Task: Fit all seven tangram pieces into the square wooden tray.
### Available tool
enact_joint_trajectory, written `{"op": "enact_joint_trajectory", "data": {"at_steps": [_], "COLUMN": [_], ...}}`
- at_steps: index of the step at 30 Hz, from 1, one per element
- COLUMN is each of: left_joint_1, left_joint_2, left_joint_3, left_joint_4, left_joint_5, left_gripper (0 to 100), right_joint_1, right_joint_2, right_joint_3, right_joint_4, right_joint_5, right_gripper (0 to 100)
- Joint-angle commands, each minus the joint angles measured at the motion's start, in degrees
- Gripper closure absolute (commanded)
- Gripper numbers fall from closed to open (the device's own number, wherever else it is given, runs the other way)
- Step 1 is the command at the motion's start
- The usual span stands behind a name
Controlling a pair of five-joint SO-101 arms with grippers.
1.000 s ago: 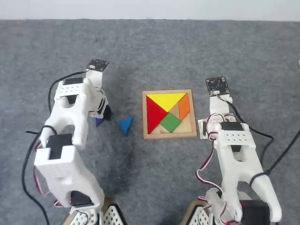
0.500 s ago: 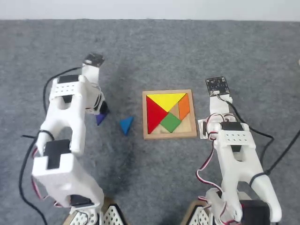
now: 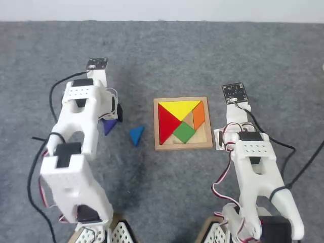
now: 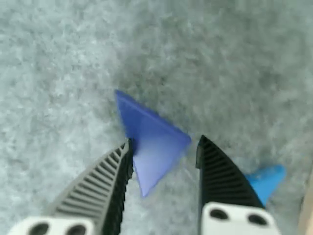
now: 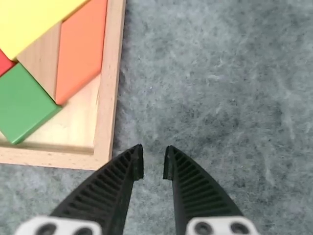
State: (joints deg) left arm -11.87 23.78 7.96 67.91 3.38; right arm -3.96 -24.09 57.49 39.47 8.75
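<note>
Left claw (image 4: 165, 147): spread, straddling the dark blue triangle (image 4: 149, 142). One finger sat against a long edge of the piece. The other stood just off its nearest corner. No pinch yet, as far as I could judge.

Change over the last second: the left arm swung out away from the tray (image 3: 183, 147), then came back in. The claw ended nearer the piece's middle, and more of the piece showed clear of the arm from above. The piece itself hardly shifted on the bench (image 3: 253, 61).

Meaning: I read this as lining up for the grasp, with closing the claw as the step in hand. The fingers bore on a sloping edge and a corner, so the triangle could twist or squirt out as they close.

Beyond the claw's far finger, towards the tray, lay the light blue triangle (image 4: 264, 178), apart from the dark one and unmoved. Beyond that was the tray, unchanged, holding the yellow triangle (image 3: 178, 108), red triangle (image 3: 166, 126), green square (image 3: 185, 132) and orange parallelogram (image 3: 199, 115). Bare wood showed along its near side. I could not tell whether the wood-coloured patch in its centre was a piece or the tray floor.

Right claw (image 5: 153, 154): only narrowly parted, holding nothing, parked just outside the tray's corner. It had not stirred. Two blue pieces at least were left to place.
</note>
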Motion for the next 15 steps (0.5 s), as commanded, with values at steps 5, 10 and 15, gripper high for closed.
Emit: {"op": "enact_joint_trajectory", "data": {"at_steps": [5, 10, 15], "left_joint_1": [-1.41, -1.41, -1.23], "left_joint_2": [5.80, 5.80, 5.80], "left_joint_3": [-7.96, -7.87, -8.13], "left_joint_4": [4.13, 4.40, 5.36], "left_joint_5": [-1.23, -3.87, -4.40], "left_gripper": [79, 81, 88], "right_joint_1": [0.75, 0.75, 0.75], "right_joint_2": [-2.51, -2.51, -2.51], "right_joint_3": [-0.53, -0.53, -0.53], "right_joint_4": [-0.92, -0.92, -0.92], "right_joint_5": [-0.26, -0.26, -0.26], "right_gripper": [92.6, 92.6, 92.6]}}
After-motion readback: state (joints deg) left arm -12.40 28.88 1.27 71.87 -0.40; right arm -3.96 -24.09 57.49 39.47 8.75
